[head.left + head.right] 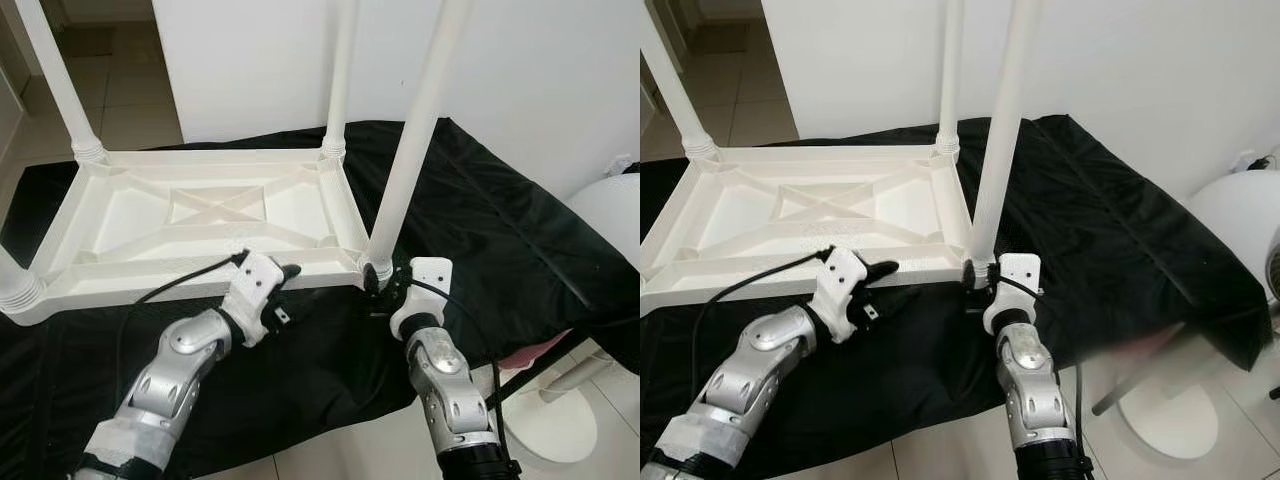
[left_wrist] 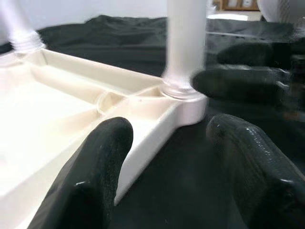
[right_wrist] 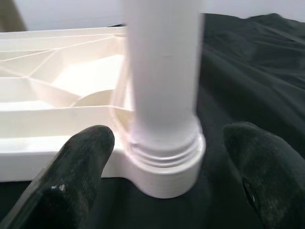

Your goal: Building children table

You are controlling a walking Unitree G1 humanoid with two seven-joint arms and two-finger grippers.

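With the right gripper (image 3: 162, 167) spread wide around the near-corner leg (image 1: 412, 140) of the upturned table (image 1: 150, 225) and the left gripper (image 2: 181, 157) held open at its rim, the half-threaded leg could be knocked crooked.

You get bright, even daylight in the head views; the white wall (image 1: 540, 80) reads flat, almost without shadow. The tabletop (image 1: 200, 215) glares near white, its ribs faint. Around the tabletop the black cloth (image 1: 1120, 230) swallows detail, with a soft sheen on its folds. Near the leg (image 3: 162, 71) the right wrist view goes soft: the leg is blurred and overexposed, the fingers (image 3: 81, 167) dark and out of focus. In the left wrist view, the leg's upper part smears, and the far cloth is hazy.
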